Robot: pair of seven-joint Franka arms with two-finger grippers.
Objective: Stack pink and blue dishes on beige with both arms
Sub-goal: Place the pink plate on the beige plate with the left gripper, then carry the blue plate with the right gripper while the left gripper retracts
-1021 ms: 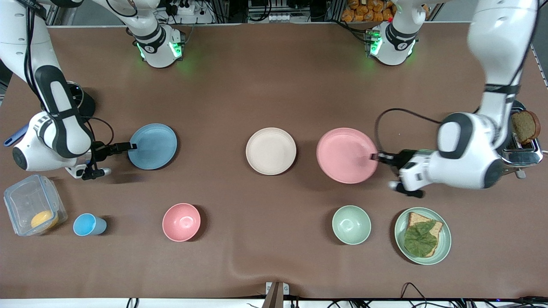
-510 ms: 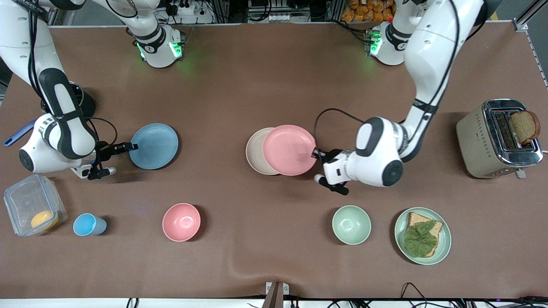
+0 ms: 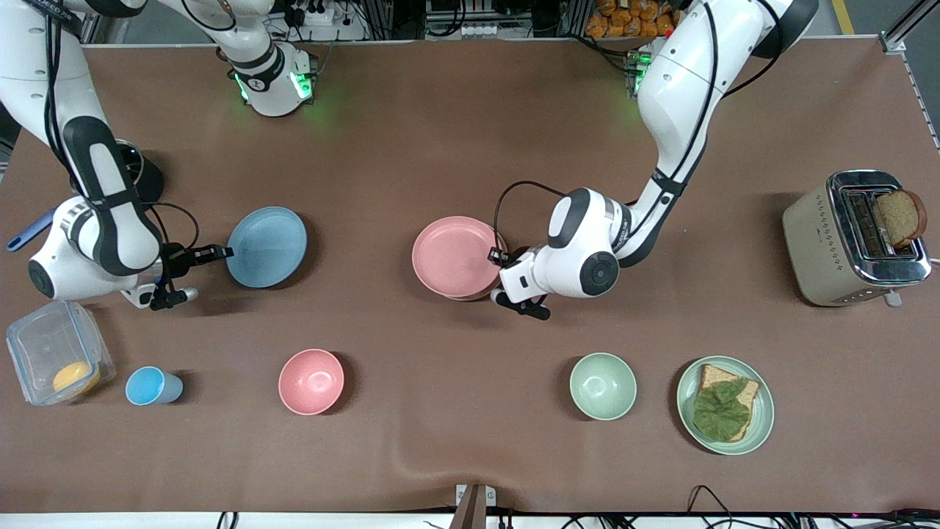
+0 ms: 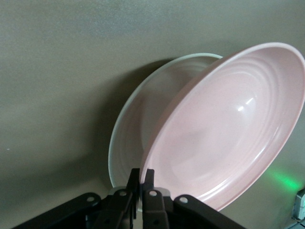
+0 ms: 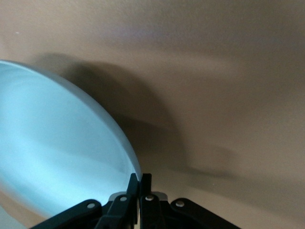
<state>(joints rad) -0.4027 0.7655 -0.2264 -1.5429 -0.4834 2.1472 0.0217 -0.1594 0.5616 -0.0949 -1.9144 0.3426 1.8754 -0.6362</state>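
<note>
The pale pink plate (image 3: 452, 255) hangs tilted over the beige plate (image 4: 127, 139) in the middle of the table and covers nearly all of it in the front view. My left gripper (image 3: 499, 256) is shut on the pink plate's (image 4: 228, 138) rim at the edge toward the left arm's end; in the left wrist view the gripper (image 4: 142, 172) pinches that rim. The light blue plate (image 3: 267, 246) sits toward the right arm's end, its edge raised off the cloth. My right gripper (image 3: 225, 252) is shut on its rim; the right wrist view shows the gripper (image 5: 139, 178) and the blue plate (image 5: 62, 152).
Nearer the front camera stand a blue cup (image 3: 150, 386), a pink bowl (image 3: 311, 380), a green bowl (image 3: 603, 386) and a green plate (image 3: 764, 411) with bread and a leaf. A clear lidded box (image 3: 59, 360) and a toaster (image 3: 852, 239) stand at the table's two ends.
The left arm has carried the pink plate from the left arm's end to over the beige plate. The right gripper has shut on the blue plate's rim and tipped it up slightly.
</note>
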